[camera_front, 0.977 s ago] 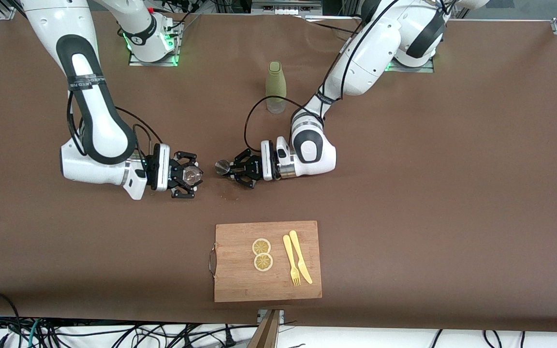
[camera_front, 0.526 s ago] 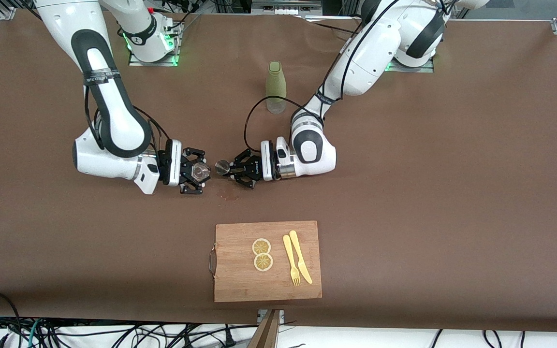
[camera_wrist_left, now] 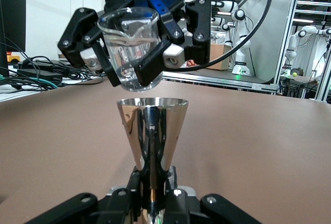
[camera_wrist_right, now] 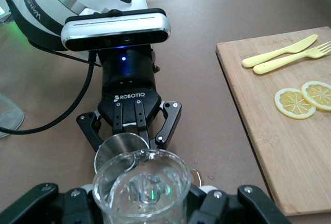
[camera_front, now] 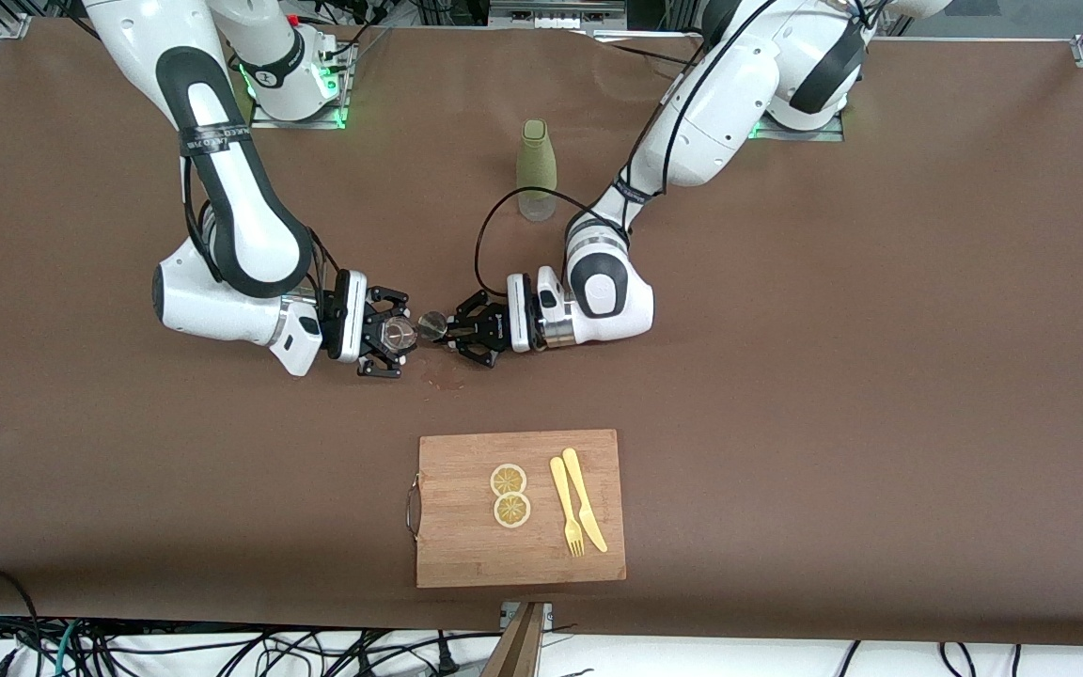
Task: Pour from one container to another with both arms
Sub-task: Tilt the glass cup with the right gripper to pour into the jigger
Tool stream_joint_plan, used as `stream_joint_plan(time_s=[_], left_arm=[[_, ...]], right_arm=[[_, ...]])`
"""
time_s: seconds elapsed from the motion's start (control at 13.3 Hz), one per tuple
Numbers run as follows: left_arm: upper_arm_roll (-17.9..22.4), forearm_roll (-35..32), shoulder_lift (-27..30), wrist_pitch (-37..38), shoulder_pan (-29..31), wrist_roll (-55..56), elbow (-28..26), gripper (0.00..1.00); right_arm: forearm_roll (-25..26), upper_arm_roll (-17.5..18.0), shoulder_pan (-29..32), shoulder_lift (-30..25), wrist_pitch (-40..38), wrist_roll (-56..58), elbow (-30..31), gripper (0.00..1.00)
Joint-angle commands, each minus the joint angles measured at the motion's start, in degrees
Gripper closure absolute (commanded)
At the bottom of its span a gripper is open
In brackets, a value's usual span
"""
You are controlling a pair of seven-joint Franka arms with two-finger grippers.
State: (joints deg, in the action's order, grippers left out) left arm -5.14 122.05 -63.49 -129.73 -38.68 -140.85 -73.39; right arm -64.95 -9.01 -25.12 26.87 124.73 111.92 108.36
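- Nearest the front camera, well clear of both sets of fingers, a wooden cutting board [camera_front: 521,508] lies on the surface [camera_front: 833,376] with two lemon slices [camera_front: 510,495] and a yellow fork [camera_front: 565,506] and knife [camera_front: 584,499] on it.
- Up over the middle of the surface, the right gripper [camera_front: 389,332] has its fingers [camera_wrist_left: 150,63] closed around the small clear glass tumbler [camera_front: 399,330], held tilted, mouth toward the jigger.
- Facing it, the left gripper [camera_front: 460,328] has its fingers shut on the narrow waist of the silvery jigger [camera_front: 431,325], upper cone open upward.
- From the left wrist view, the tumbler [camera_wrist_left: 130,48] hangs just above the jigger's rim [camera_wrist_left: 151,101], base close to it but not touching; whether the glass holds any liquid I cannot tell.
- A small wet-looking mark [camera_front: 445,380] shows on the surface near the two grippers.
- Farthest off, toward the robots' bases, the tall green-sleeved bottle [camera_front: 536,169] stands alone, untouched.
- As I judge it, the lining-up step is about done and the pour not yet begun; the next move calls for the right wrist to slowly tip the tumbler further, lip over the cone's mouth, while the left arm holds the jigger level and steady.
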Motion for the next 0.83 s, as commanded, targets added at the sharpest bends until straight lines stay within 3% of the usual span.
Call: stream_joint_plan(time_s=[0.0,0.08,0.6,0.75], left_arm=[[0.3,2.1,-1.3,-1.5,-0.6,-1.9,2.6,1.0],[0.3,2.1,-1.3,-1.5,-0.6,-1.9,2.6,1.0],[0.5,2.1,-1.3,-1.4,-0.5,-2.0,2.5,1.0],[0.5,2.0,-1.4,-1.4,-0.5,-2.0,2.5,1.0]], right_arm=[[2.7,-0.8,-1.7,-3.4,1.9,-2.9,2.6,0.72],[5.2,-0.8,-1.8,-4.0,2.2,-4.5,2.6,0.72],[8.1,-0.9,-3.6,-6.5,4.4,-6.7,5.9,0.72],[11.0,-1.0,-4.5,-6.6,5.2,-9.7,5.9,0.72]])
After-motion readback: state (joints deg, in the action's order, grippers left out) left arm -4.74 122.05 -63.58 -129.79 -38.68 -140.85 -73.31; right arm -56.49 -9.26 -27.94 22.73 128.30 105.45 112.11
